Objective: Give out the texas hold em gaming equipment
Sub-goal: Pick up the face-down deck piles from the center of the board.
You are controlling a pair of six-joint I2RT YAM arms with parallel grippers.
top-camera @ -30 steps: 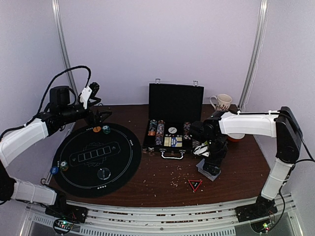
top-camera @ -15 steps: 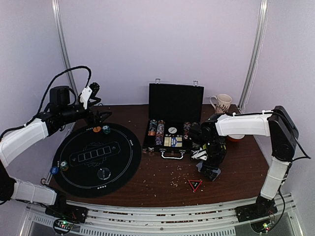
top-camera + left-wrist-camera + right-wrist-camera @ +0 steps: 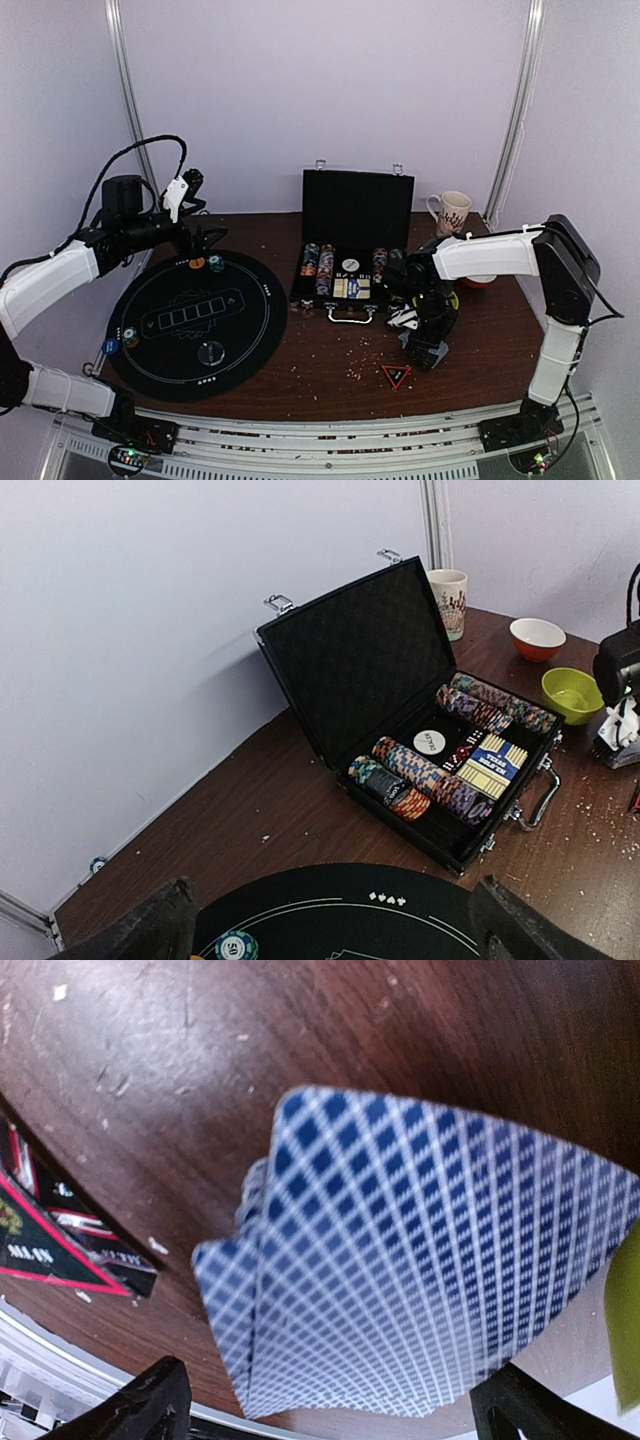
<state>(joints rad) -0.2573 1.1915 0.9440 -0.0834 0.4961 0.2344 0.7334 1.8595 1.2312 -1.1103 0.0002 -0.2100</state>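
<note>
My right gripper (image 3: 424, 330) is open and points down over the deck of playing cards (image 3: 427, 352) on the table right of the case. In the right wrist view the blue-checked card backs (image 3: 430, 1270) fill the space between my fingers, slightly fanned. My left gripper (image 3: 197, 235) is open and empty, hovering over the far edge of the round black mat (image 3: 240, 330). On the mat lie an orange chip (image 3: 197, 263), a teal chip (image 3: 215, 263), a blue chip (image 3: 110, 346) and a clear disc (image 3: 211, 352). The teal chip also shows in the left wrist view (image 3: 232, 946).
An open black case (image 3: 350, 262) holds rows of chips (image 3: 420, 775) and a card box. A red-edged triangle (image 3: 396, 376) lies near the front. A patterned mug (image 3: 452, 208), an orange bowl (image 3: 537, 637) and a yellow-green bowl (image 3: 572, 692) stand at the back right.
My right arm has drawn in to the left and the gripper has shifted slightly left over the deck. The left arm has not moved.
</note>
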